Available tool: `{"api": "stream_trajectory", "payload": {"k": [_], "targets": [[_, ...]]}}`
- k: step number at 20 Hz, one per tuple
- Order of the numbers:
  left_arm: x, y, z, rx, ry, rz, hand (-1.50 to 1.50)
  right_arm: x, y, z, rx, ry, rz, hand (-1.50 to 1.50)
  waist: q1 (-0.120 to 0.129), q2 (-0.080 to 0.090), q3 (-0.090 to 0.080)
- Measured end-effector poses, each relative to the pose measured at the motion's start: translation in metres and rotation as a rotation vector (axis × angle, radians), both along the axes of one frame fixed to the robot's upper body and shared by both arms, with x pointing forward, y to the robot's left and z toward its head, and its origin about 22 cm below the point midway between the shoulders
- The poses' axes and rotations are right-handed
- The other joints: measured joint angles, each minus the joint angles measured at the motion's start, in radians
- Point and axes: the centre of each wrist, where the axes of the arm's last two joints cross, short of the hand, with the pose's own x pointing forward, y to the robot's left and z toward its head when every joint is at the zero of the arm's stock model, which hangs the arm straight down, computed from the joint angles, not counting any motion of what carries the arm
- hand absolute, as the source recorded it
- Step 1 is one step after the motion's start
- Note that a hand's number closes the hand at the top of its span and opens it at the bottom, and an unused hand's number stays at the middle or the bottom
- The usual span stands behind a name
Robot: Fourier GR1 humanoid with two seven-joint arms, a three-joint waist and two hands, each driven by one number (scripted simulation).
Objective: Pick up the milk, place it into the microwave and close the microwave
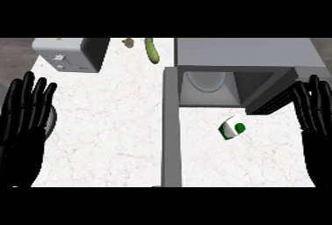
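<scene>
Milk (232, 128) outside open microwave (246, 57)

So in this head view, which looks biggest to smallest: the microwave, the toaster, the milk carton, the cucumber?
1. microwave
2. toaster
3. milk carton and cucumber: they look about alike; the cucumber is longer and thinner, and lies farther from the camera, so I won't rank them.

— What's where on my screen?
— I see the microwave (246, 55) at the upper right, its door (171, 127) running down the middle of the frame. The milk (232, 128) lies on the counter (110, 127) right of that door, below the cavity.
— And the left side?
— A toaster (70, 53) sits upper left, with a cucumber (152, 50) at top centre. My left hand (26, 114) rests at the left edge, my right hand (316, 114) at the right edge.
</scene>
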Motion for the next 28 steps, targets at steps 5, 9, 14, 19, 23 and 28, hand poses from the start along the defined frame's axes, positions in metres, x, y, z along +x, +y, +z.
{"api": "stream_trajectory", "payload": {"k": [5,9,14,19,23,28], "targets": [[0.011,0.009,0.000,0.029,-0.004,-0.029,-1.50,0.000,0.011,-0.002,-0.001,-0.026,-0.015,-1.50,-0.003,-0.015,0.011],[0.019,0.008,-0.006,-0.024,0.071,-0.082,-1.50,-0.003,0.023,-0.019,0.041,0.032,0.011,-1.50,-0.005,-0.018,0.014],[0.012,-0.009,-0.021,-0.085,0.132,-0.106,-1.50,-0.024,0.025,-0.041,0.069,0.082,0.032,-1.50,-0.006,-0.021,0.015],[0.001,-0.023,-0.043,-0.099,0.151,-0.108,-1.50,-0.046,0.019,-0.062,0.070,0.126,0.025,-1.50,-0.007,-0.022,0.015],[-0.009,-0.038,-0.048,-0.105,0.155,-0.115,-1.50,-0.056,0.018,-0.084,0.061,0.152,0.006,-1.50,-0.006,-0.022,0.015],[-0.023,-0.056,-0.058,-0.112,0.158,-0.110,-1.50,-0.062,0.011,-0.111,0.049,0.167,-0.013,-1.50,-0.004,-0.022,0.015]]}}
